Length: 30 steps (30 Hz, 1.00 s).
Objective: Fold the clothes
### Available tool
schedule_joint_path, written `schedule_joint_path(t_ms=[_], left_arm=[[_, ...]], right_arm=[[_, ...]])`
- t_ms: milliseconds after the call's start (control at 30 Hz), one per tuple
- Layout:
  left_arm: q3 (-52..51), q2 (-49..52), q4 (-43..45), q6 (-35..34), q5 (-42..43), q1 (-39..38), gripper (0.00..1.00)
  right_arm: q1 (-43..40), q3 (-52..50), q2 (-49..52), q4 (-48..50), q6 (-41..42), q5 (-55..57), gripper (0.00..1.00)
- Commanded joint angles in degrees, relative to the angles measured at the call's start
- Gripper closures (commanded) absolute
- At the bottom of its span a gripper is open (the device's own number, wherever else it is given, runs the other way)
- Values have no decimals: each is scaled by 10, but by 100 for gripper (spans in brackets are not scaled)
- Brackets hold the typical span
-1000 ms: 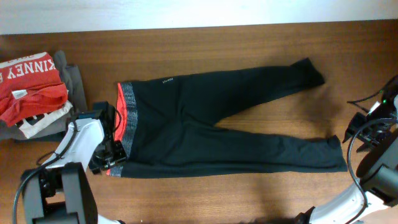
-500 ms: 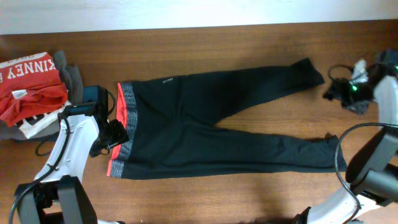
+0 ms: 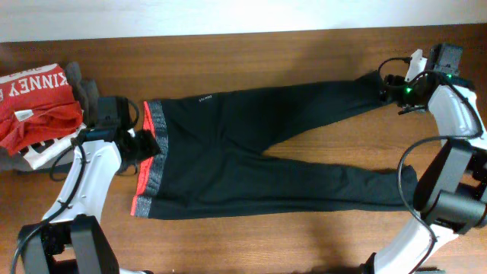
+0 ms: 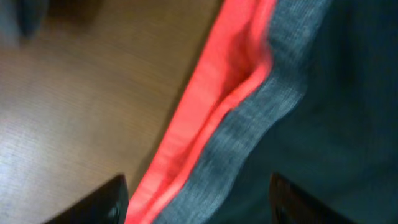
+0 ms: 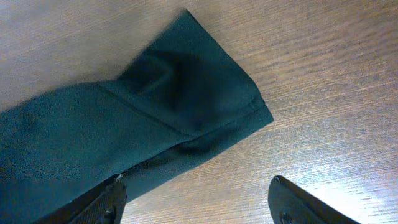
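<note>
— On the wooden table (image 3: pixel 304 53), how do the trousers (image 3: pixel 251 152) lie?
— Spread flat across the middle, waist to the left and both legs running right. The upper leg slants toward the far right corner. The lower one runs along the near side.
— And the waistband (image 4: pixel 255 137)?
— Heathered grey, with a bright red-orange edge that ripples a little in the left wrist view.
— The left gripper (image 3: pixel 144 146)?
— It is over that waistband with its jaws wide apart, one finger above the red edge and the other above black fabric. It grips nothing. I cannot tell whether the tips touch the cloth.
— The right gripper (image 3: pixel 391 85)?
— It is at the upper leg's cuff (image 5: pixel 205 106), spread just as wide and holding nothing. The cuff lies flat on the wood.
— Anything beside the trousers?
— A red T-shirt (image 3: pixel 34 106) with white lettering at the left edge, on top of grey garments (image 3: pixel 90 95).
</note>
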Motion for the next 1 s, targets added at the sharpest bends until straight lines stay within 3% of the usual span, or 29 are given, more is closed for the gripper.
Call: schedule_joint_path(t_ms=[0,367,800,967], left_arm=[[6,-2,54,38,52,-16,28],[6,109,154,40,57,-61,28],[6,189,147,40,54,-61,28],[6,201,125,40,54,-61,28]], right_arm=[[-1,2,34,10,7,15,21],[0,2,78,34,10,10,12],[0,2,81,51,10,10,13],[0,2,82,66,10,10,18]])
